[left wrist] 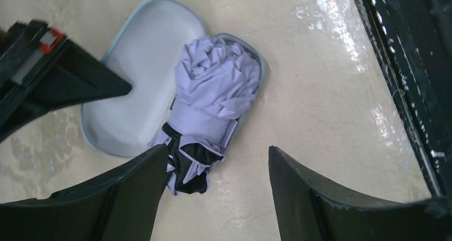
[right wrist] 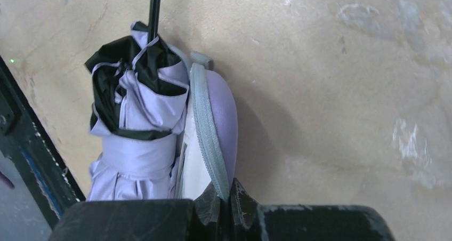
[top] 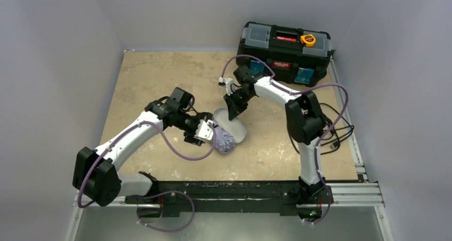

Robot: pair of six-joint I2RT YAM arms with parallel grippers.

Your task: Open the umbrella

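The folded umbrella [left wrist: 213,86], pale lavender with a black end, lies in one half of an open lavender oval case [left wrist: 136,86] on the table. It also shows in the top view [top: 225,142]. My left gripper [left wrist: 216,151] is open just above its black end, the left finger beside the fabric, not gripping. In the top view this gripper [top: 205,130] is left of the umbrella. My right gripper [right wrist: 230,192] is shut on the zipper rim of the case's lid [right wrist: 216,118], with the umbrella [right wrist: 136,139] beside it. A thin dark shaft [right wrist: 155,9] stands out from the black end.
A black toolbox [top: 285,49] with a yellow tape measure [top: 308,39] on top stands at the back right. The black frame rail [top: 240,190] runs along the near edge. Loose cables [top: 336,129] lie at the right. Grey walls enclose the table.
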